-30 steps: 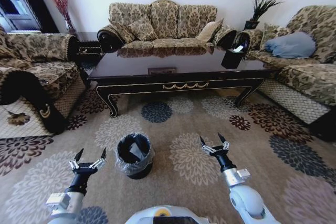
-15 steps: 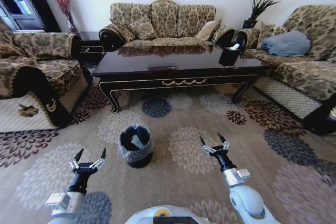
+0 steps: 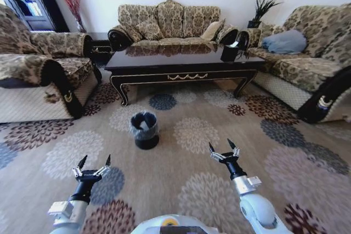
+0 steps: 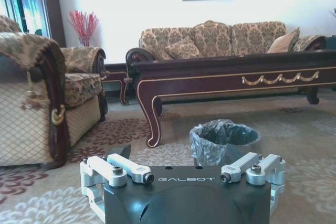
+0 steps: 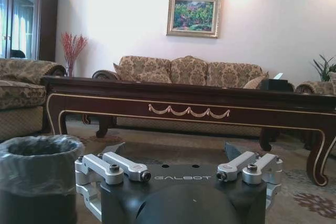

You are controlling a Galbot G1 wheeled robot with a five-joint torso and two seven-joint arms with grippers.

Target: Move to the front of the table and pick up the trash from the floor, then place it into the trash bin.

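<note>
1. Closest in, both arms were held low out front over the carpet [image 3: 181, 190]. The left gripper [image 3: 92, 164] sat on the left side with its fingers spread wide and nothing between them.
2. Same deal on the other side: the right gripper [image 3: 222, 148] was spread apart too, empty, hovering above a flower pattern on the carpet.
3. A bit further out, the trash bin [image 3: 145, 130] stood upright on the carpet, a little left of center, black with a clear liner bag puffed around the rim. It was between the robot and the table, well apart from both grippers. In the left wrist view the trash bin [image 4: 220, 141] sat just past that gripper; in the right wrist view the trash bin [image 5: 38, 174] was off to one side.
4. Behind the bin was the table [image 3: 184, 67], long, dark and glossy with a gold swag on the front and curved legs. A dark box [image 3: 229, 52] sat on its right end.
5. Couldn't really make out any trash pieces lying on the floor.
6. Farthest back: a patterned sofa [image 3: 170, 23] against the wall, an armchair [image 3: 38, 75] on the left, another sofa [image 3: 307, 64] on the right with a blue cushion [image 3: 283, 42] on it.
</note>
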